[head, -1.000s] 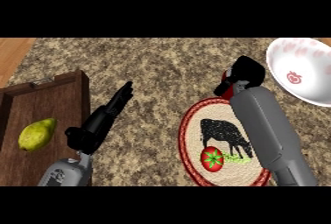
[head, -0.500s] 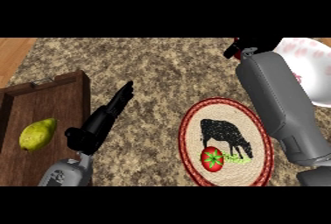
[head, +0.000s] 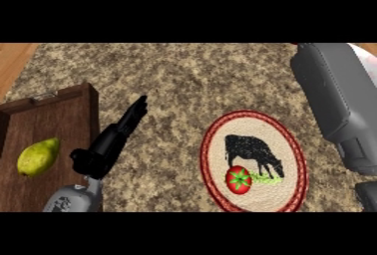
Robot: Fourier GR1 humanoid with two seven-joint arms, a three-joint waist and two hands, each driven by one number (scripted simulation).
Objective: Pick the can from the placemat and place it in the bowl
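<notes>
The round woven placemat [head: 218,149], with a black cow printed on it, lies right of centre with a red tomato on it. No can shows in the head view. My right forearm [head: 335,94] runs up the right side and leaves the picture at the top right, so the right hand is out of sight. Only a white sliver of the bowl [head: 367,52] peeks out beside that forearm. My left hand [head: 110,144] rests open at the lower left, fingers straight and pointing up and right, holding nothing.
A dark wooden tray [head: 70,107] sits at the left edge with a yellow-green pear [head: 37,157] in it. Speckled stone counter [head: 191,79] stretches between tray and placemat. A wooden strip [head: 13,55] shows at the far top left.
My right arm has swung up and to the right across the bowl; its hand has left the picture and the bowl is now almost fully covered. The left hand has not moved.
</notes>
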